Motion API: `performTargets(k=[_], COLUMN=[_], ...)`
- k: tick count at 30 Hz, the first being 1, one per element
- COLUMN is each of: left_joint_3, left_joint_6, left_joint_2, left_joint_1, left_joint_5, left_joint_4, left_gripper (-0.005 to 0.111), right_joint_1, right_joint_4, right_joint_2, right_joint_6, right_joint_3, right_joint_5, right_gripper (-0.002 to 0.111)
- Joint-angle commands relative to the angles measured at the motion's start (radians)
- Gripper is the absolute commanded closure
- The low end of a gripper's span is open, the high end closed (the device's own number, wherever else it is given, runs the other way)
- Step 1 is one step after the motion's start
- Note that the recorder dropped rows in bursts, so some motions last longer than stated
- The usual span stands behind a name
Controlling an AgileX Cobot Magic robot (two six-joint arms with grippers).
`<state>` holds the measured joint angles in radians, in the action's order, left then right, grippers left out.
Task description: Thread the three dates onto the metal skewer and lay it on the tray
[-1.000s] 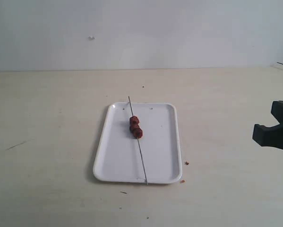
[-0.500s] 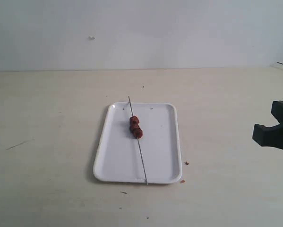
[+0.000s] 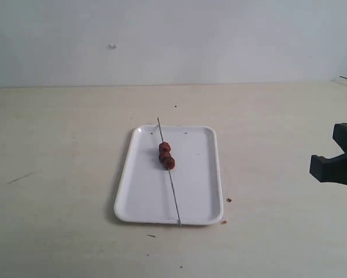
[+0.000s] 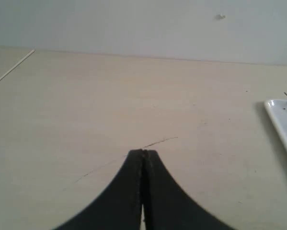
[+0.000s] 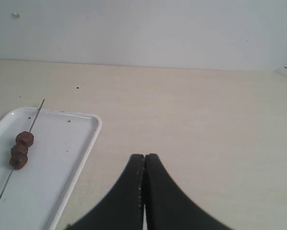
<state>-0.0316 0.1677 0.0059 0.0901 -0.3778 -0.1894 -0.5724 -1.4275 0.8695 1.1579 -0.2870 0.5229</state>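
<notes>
The three dates point(image 3: 166, 156) sit threaded in a tight row on the metal skewer point(image 3: 173, 191), which lies lengthwise across the white tray point(image 3: 202, 174), both ends over the rim. The right wrist view shows the dates point(image 5: 19, 149), the skewer point(image 5: 35, 115) and the tray point(image 5: 66, 158) off to one side. My right gripper point(image 5: 144, 155) is shut and empty, hovering over bare table well right of the tray; its black body point(image 3: 335, 162) shows at the exterior view's right edge. My left gripper point(image 4: 143, 152) is shut on nothing, with the tray's corner point(image 4: 280, 120) at its view's edge.
Tiny reddish crumbs point(image 3: 229, 200) lie on the beige table just right of the tray's near corner. A thin dark scratch point(image 4: 157, 142) marks the table beyond the left gripper. A pale wall runs along the back.
The right gripper's body has shifted very slightly at the exterior view's right edge. The skewer, dates and tray have not moved.
</notes>
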Motion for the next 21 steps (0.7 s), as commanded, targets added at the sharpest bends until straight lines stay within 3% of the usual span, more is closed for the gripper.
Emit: performTargets(k=[1, 4, 6, 8, 15, 21], left_joint_3=[0.004, 0.004, 0.004, 0.004, 0.004, 0.004], left_joint_6=[0.004, 0.004, 0.004, 0.004, 0.004, 0.004], left_joint_2=[-0.006, -0.006, -0.006, -0.006, -0.006, -0.006], left_joint_1=[0.004, 0.004, 0.004, 0.004, 0.004, 0.004], left_joint_5=[0.008, 0.008, 0.008, 0.008, 0.008, 0.008], left_joint_4=[-0.006, -0.006, -0.006, -0.006, -0.006, -0.006], left_gripper=[0.107, 0.107, 0.107, 0.107, 0.107, 0.107], right_joint_1=[-0.003, 0.061, 0.167, 0.354, 0.656, 0.700], right_joint_4=[0.021, 0.015, 0.039, 0.085, 0.092, 0.092], right_joint_2=[-0.007, -0.030, -0.076, -0.166, -0.493, -0.692], right_joint_6=[0.021, 0.007, 0.007, 0.007, -0.007, -0.003], right_joint_3=[0.000, 0.003, 0.022, 0.076, 0.240, 0.287], right_joint_5=[0.062, 0.052, -0.025, -0.129, -0.153, -0.156], right_gripper=[0.108, 0.108, 0.108, 0.108, 0.108, 0.108])
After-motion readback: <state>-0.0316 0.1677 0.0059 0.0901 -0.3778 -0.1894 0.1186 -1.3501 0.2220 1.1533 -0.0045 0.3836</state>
